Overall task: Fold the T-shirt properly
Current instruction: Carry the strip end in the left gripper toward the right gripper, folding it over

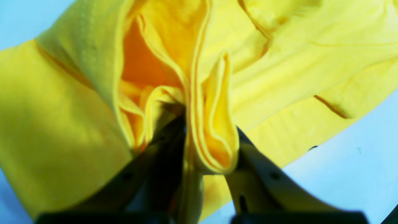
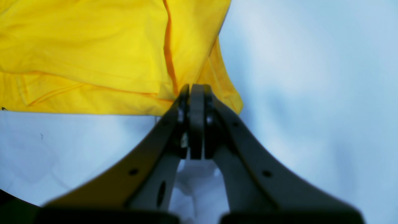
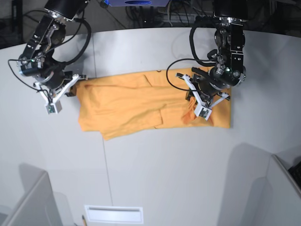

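Observation:
The yellow-orange T-shirt [image 3: 127, 103] lies spread across the middle of the white table [image 3: 164, 165], plain side up, with wrinkles and a flap folded near its lower middle. My left gripper [image 3: 192, 101] stands over the shirt's right part. In the left wrist view it [image 1: 211, 133] is shut on a bunched fold of the shirt [image 1: 295, 62], raised off the table. My right gripper [image 3: 74, 88] is at the shirt's left corner. In the right wrist view its jaws [image 2: 196, 90] are pressed together above the edge of the shirt [image 2: 93, 46].
Grey partition panels stand at the front left [image 3: 28, 202] and front right [image 3: 263, 188]. A white slotted plate [image 3: 113, 214] sits at the table's front edge. Cables and equipment [image 3: 141, 9] lie beyond the table's far edge.

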Motion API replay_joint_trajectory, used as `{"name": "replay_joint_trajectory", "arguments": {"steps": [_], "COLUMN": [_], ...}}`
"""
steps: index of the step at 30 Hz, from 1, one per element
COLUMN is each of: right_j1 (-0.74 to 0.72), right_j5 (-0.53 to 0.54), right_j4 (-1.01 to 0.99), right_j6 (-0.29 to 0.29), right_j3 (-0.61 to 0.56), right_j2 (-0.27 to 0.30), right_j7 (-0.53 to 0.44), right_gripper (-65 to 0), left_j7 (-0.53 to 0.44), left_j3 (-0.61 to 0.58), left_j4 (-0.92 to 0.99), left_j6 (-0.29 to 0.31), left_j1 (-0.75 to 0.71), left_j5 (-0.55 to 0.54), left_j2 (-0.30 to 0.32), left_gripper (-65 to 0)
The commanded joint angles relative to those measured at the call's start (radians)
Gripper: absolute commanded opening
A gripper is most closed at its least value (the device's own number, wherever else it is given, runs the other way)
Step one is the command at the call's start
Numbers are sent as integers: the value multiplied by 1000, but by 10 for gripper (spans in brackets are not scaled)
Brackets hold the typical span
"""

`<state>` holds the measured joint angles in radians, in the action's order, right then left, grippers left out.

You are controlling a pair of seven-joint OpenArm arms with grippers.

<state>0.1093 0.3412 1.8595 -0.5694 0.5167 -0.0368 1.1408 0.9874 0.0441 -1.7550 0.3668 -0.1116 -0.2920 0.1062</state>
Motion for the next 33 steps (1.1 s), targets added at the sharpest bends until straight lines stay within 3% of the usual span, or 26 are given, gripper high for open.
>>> {"name": "replay_joint_trajectory", "arguments": {"steps": [1,5,10,17,24,27,29,31,33], "right_j1": [-13,-13,-12,-13,-15,-27,-46,-79,-122], "right_j5": [14,14,14,14,14,14,14,14,14], "right_j4": [21,19,19,19,19,19,16,13,-11], "right_j6": [-2,-2,-2,-2,-2,-2,-1,1,1], "right_j3": [0,0,0,0,0,0,0,0,0], "right_j2": [5,4,4,4,4,5,8,11,13], "right_j7": [-18,-18,-18,-18,-18,-17,3,34,71], "right_gripper": [-650,-650,-650,-650,-650,-650,-650,-650,-650], "left_j7": [-15,-15,-15,-15,-15,-15,-15,-15,-15], "left_j3": [0,0,-52,-198,-214,-172,-77,18,110], "left_j4": [-15,-15,-15,-15,-49,-113,-150,-178,-190], "left_j6": [4,4,4,4,4,4,4,4,5], "left_j1": [17,17,17,19,16,-4,-50,-79,-107], "left_j5": [-13,-16,-19,-14,-19,-22,-22,-22,-22], "left_j2": [2,2,0,-12,-47,-41,-41,-43,-41], "left_gripper": [-607,-477,-397,-375,-375,-385,-402,-481,-645]}}
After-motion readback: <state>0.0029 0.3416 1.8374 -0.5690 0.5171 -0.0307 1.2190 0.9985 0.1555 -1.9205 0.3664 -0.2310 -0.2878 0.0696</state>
